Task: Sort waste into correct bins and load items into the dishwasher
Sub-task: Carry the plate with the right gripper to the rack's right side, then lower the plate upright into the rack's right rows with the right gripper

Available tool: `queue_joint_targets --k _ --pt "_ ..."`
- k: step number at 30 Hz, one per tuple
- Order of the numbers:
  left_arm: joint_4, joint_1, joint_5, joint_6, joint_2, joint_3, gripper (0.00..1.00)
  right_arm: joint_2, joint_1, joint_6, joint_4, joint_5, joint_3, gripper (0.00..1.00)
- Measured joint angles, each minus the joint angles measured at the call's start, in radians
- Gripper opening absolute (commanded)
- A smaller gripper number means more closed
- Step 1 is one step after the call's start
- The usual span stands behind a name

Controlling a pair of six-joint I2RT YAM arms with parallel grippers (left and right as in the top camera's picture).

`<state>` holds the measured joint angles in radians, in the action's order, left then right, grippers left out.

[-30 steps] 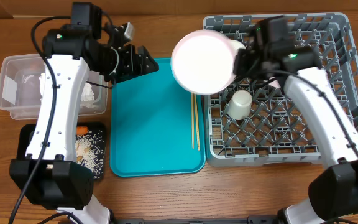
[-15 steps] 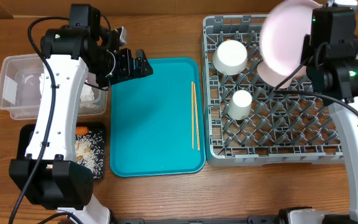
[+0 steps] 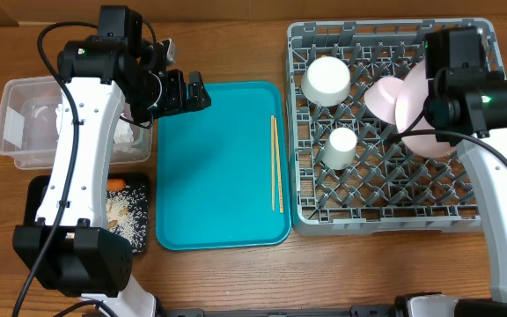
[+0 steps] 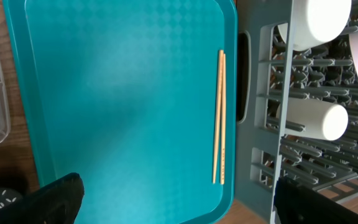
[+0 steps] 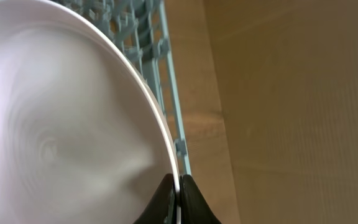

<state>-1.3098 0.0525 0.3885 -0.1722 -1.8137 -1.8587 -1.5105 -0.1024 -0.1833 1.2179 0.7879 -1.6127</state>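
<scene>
Pale pink round plate (image 3: 394, 101) swings over to grey pegged plastic rack's (image 3: 385, 207) 2 o'clock, right gripper (image 5: 178, 185) pinching its rim; left gripper (image 3: 194, 92) now spread wide, empty, so slotting looks imminent.

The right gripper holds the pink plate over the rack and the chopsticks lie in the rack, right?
No: the chopsticks lie on the teal tray, per the overhead view. The right gripper does hold the pink plate over the rack.

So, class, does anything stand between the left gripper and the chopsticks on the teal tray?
Nothing visible does: only bare teal tray lies between the open left gripper and the chopsticks near its right edge.
</scene>
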Motion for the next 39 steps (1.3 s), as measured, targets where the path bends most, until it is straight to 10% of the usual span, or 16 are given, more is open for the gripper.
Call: queue_joint_targets --k 22,39 --pt "0.000 0.000 -0.004 0.000 0.000 0.000 1.00 -0.004 0.000 0.079 0.075 -0.112 0.056 0.04" --pt "0.000 0.000 -0.004 0.000 0.000 0.000 1.00 -0.004 -0.011 -0.248 0.021 -0.122 0.056 0.04"
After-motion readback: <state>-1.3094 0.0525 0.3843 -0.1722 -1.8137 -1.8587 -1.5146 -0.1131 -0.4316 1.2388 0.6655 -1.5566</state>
